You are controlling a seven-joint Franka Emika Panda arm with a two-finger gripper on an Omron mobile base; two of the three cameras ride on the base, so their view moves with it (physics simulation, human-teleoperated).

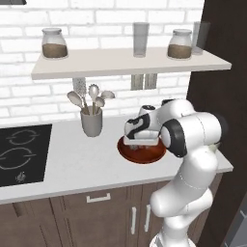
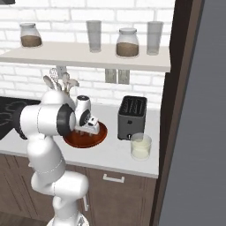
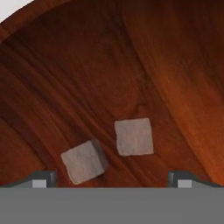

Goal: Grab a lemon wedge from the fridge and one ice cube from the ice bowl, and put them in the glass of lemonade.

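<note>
While I hang low over the ice bowl [image 3: 166, 65]: two cubes lie on its floor.
Claw [image 3: 112, 178]: mine, jaws spread wide, holding nothing.
Ice cube [image 3: 134, 136]: near the bowl's middle, between my tips.
Second cube [image 3: 84, 161]: just beside it.
Risk: closing could catch both, or squirt the slick one away.
Glass of lemonade [image 2: 141, 146]: on the bench in front of the toaster [image 2: 132, 117], well apart from the bowl.

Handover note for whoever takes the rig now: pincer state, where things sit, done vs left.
Pincer: open, empty, low inside the ice bowl.
Two ice cubes lie apart on the bowl floor: the right ice cube sits between the fingertips, the left ice cube nearer one tip.
Glass of lemonade: on the counter in front of the toaster, no wedge or cube visible in it.
Done: nothing confirmed.
Left: grasp one cube, drop it in the glass; lemon wedge.
</note>
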